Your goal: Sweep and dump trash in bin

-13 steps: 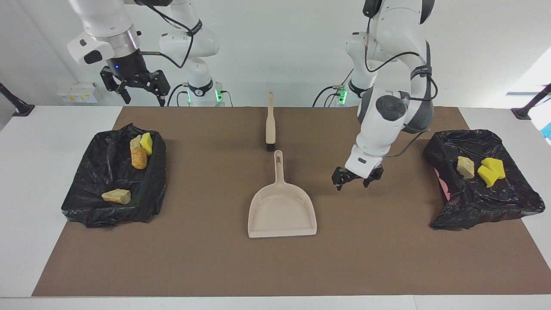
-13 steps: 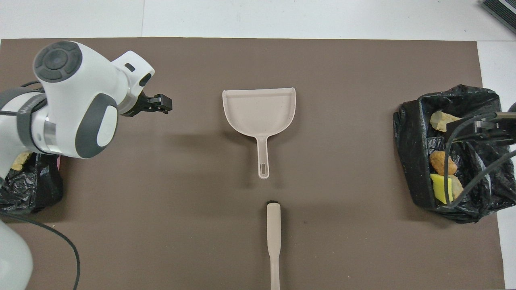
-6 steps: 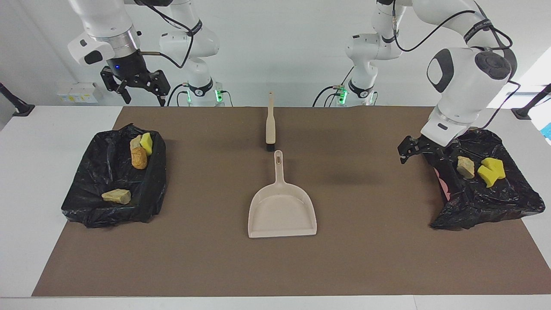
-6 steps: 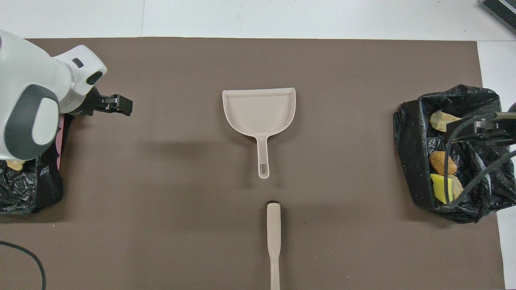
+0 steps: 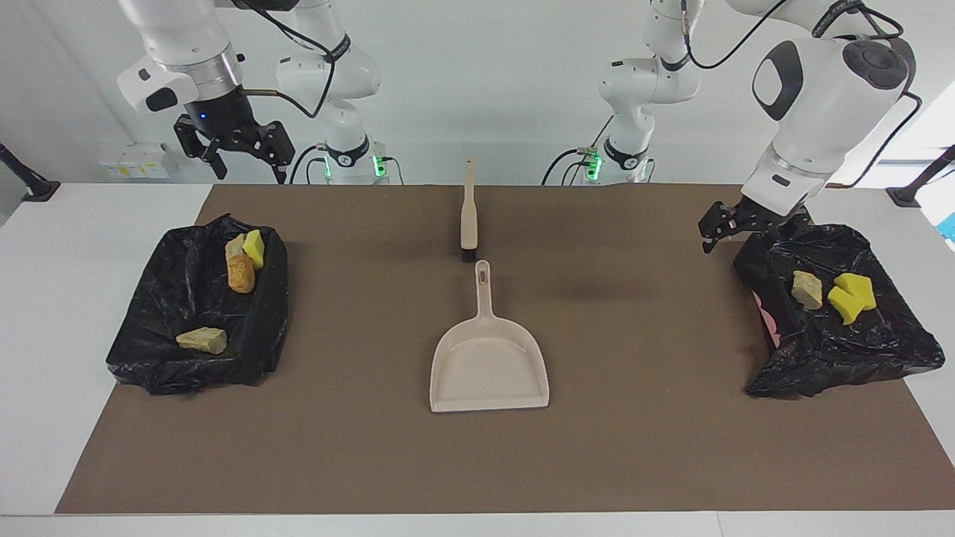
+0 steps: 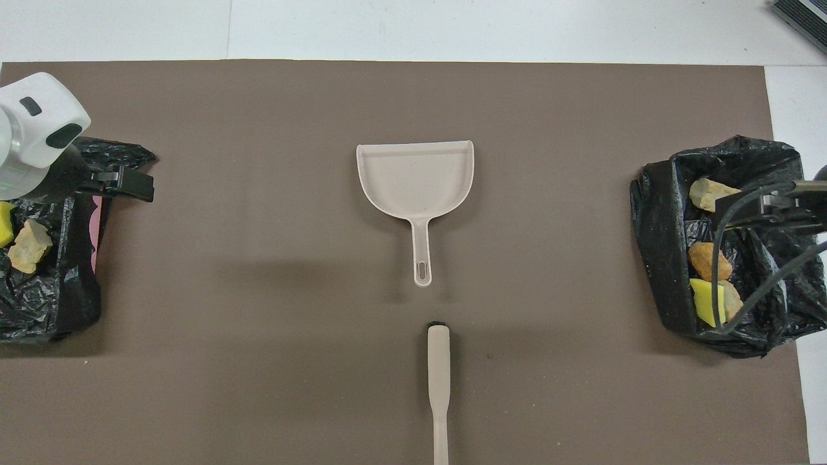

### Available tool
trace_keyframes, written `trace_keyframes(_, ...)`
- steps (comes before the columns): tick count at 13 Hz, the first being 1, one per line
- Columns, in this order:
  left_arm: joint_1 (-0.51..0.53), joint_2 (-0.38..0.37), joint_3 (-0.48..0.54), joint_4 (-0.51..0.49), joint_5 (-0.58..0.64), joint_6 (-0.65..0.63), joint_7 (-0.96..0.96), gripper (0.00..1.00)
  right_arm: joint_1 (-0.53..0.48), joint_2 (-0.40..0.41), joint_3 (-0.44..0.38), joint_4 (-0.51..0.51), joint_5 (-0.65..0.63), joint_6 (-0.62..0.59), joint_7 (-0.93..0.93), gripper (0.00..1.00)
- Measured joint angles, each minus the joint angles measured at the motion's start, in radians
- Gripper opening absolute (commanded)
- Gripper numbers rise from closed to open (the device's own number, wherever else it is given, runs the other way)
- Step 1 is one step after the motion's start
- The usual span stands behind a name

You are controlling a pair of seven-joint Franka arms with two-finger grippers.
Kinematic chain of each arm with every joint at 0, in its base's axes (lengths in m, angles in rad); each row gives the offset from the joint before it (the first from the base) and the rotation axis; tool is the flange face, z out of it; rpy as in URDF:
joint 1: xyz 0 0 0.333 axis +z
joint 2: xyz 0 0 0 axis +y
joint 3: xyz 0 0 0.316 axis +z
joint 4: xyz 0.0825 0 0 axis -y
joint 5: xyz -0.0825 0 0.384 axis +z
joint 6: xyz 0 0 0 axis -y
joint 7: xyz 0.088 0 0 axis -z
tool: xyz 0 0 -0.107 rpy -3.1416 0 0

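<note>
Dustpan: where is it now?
The dustpan lies empty mid-mat, handle toward the robots, just farther from them than the brush.

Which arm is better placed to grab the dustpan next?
Left, probably: the left pincer, open, hangs high beside the left-end bin, toward the dustpan; the right pincer is high over the right-end bin.
</note>
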Motion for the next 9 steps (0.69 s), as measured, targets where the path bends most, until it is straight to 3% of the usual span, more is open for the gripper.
trace_keyframes(9,0.000,-0.036,0.000,0.019,0.000,-0.121,0.006,1.00,0.000,0.000,0.000,0.000,0.000,0.000,0.000,1.00)
